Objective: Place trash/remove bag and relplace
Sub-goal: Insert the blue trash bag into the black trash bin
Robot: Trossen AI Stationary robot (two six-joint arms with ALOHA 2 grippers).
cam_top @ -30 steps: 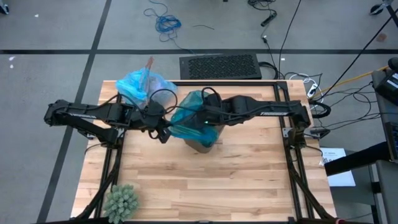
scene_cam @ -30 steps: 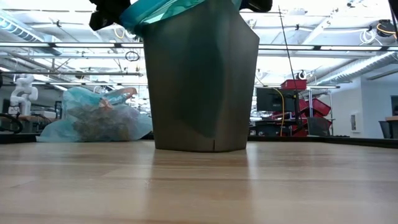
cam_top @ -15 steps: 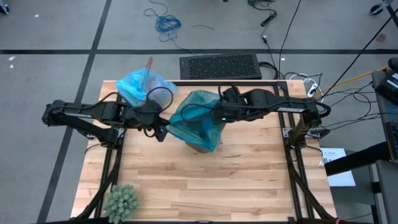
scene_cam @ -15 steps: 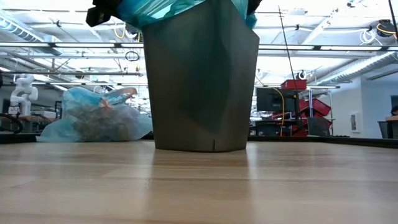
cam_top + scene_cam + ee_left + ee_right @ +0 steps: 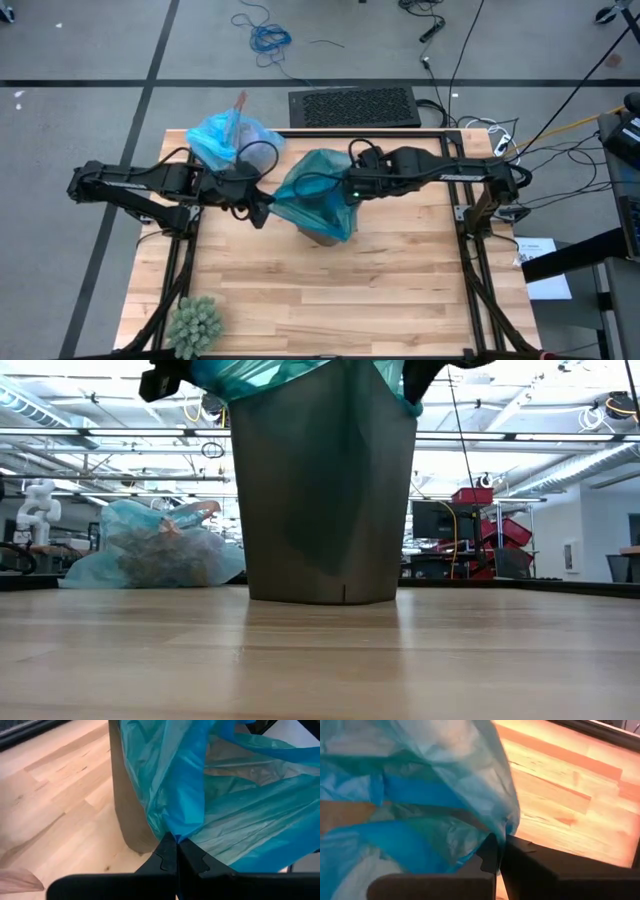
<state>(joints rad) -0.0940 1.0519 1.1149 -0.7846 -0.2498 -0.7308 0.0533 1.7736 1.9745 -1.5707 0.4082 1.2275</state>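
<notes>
Grey bin [image 5: 322, 236] mid-table, w/ fresh teal liner [image 5: 315, 192] spread over its mouth, stretched between two arms. Full light-blue bag [image 5: 228, 138] of trash sits at table's far-left corner, well apart. Left gripper [image 5: 176, 851] clamped tight on liner's left edge; right gripper [image 5: 500, 851] pinched on its right edge. Liner's span runs left-right across bin; rim directly below, so next move prob. down over rim.
</notes>
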